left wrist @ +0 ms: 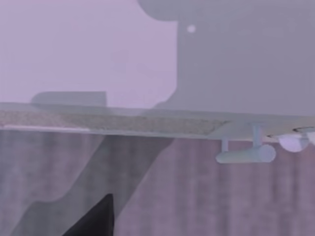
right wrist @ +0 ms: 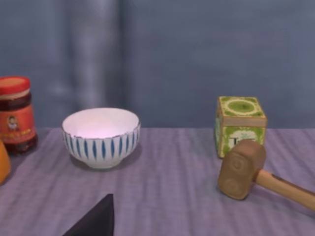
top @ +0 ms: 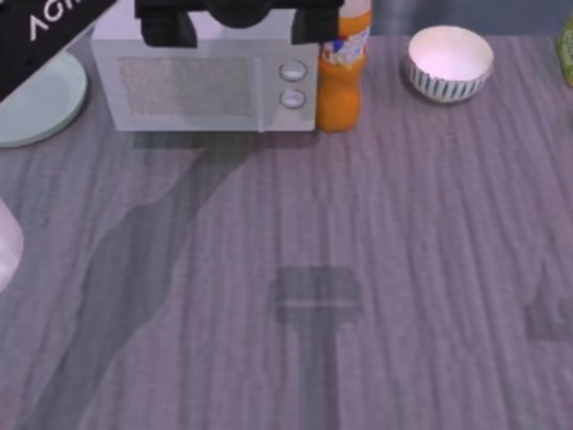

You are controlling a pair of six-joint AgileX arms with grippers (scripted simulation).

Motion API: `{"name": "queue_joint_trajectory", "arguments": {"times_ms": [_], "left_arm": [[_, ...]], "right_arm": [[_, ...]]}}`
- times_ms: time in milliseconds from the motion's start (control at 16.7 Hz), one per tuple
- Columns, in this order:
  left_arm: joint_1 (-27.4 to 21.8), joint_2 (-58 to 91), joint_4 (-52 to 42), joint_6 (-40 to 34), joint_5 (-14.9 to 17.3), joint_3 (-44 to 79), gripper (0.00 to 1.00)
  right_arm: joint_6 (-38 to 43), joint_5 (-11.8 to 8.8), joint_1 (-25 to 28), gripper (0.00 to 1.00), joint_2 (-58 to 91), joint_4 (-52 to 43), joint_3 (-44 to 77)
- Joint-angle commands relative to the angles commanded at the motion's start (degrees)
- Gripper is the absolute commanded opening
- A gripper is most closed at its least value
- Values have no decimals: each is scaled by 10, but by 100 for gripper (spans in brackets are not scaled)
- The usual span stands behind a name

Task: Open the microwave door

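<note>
The counter (top: 358, 269) is the biggest thing here, and at its back left stands the microwave (top: 206, 81), its door (top: 183, 87) flush against the front and evidently not yet opened. From the left wrist view the slim handle (left wrist: 245, 153) sticks out from the door's face beside the knobs (top: 293, 85), with nothing touching it. The left arm (top: 45, 27) reaches in over the top of the microwave from the left; its pincer is above the door, only a dark finger tip (left wrist: 96, 221) showing, so I cannot tell whether it is spread or pressed together. Just right of the microwave stands an orange bottle (top: 340, 81), then a striped bowl (top: 449, 61) well apart. The right arm is parked off the right side; its pincer's state I cannot tell either. So, as I judge it, nothing of the job is done: the handle has yet to be gripped and the door swung out.
</note>
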Motion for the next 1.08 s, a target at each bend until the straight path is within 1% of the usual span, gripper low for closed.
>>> {"name": "queue_joint_trajectory", "arguments": {"times_ms": [180, 480, 780, 1080], "left_arm": [[4, 11, 24, 6, 2, -12, 100], [23, 56, 119, 24, 11, -54, 100], [25, 61, 127, 26, 12, -59, 100], [25, 61, 127, 26, 12, -59, 62]], "right_arm": [[0, 0, 0, 100, 0, 0, 0], [0, 0, 0, 100, 0, 0, 0], [0, 0, 0, 100, 0, 0, 0], [0, 0, 0, 100, 0, 0, 0]]}}
